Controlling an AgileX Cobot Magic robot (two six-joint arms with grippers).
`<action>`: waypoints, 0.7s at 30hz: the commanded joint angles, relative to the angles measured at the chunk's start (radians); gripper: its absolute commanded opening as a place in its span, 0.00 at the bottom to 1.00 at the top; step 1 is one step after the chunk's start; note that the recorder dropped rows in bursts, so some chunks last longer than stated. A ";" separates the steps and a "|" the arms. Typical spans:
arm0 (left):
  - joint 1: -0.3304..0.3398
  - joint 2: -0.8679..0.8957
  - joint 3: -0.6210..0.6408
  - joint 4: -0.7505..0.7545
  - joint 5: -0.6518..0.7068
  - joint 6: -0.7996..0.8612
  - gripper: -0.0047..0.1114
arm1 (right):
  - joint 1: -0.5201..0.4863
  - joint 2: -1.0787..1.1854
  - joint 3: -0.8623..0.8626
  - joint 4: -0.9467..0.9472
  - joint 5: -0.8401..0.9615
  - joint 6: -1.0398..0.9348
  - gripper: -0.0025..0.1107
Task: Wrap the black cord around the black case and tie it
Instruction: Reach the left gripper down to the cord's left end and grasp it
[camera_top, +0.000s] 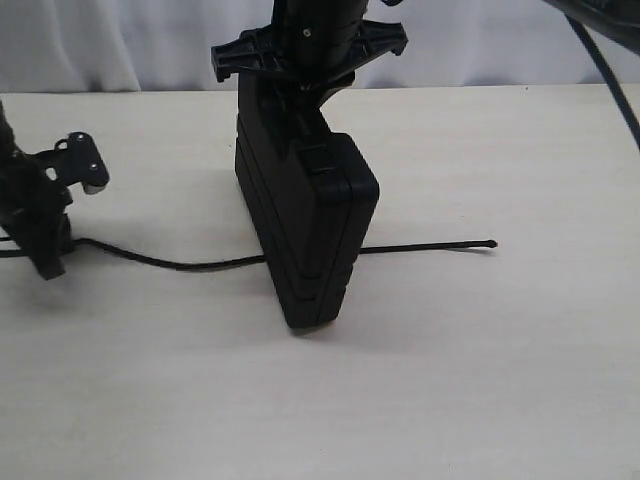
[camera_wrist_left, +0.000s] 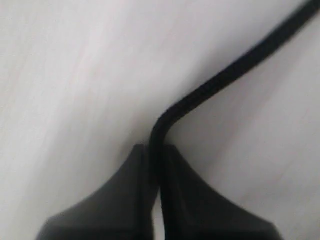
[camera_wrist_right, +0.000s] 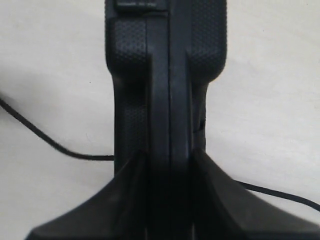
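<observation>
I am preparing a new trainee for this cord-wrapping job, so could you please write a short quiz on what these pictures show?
1. True or false: the black case lies flat on the table.
2. What do the left jaws grip: A the black cord, B the black case, C nothing?
3. Fill in: the right jaws hold the black case from ____.
Key: 1 false, it stands on its edge; 2 A; 3 above.
</observation>
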 joint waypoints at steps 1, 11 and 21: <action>-0.120 0.028 -0.043 -0.355 -0.005 -0.072 0.04 | -0.003 -0.017 -0.005 -0.039 -0.008 -0.019 0.06; -0.154 0.026 -0.180 -0.599 0.074 -0.480 0.14 | -0.003 -0.017 -0.005 -0.030 -0.008 -0.019 0.06; 0.001 -0.008 -0.260 -0.377 0.300 -0.593 0.55 | -0.003 -0.017 -0.005 -0.009 -0.008 -0.019 0.06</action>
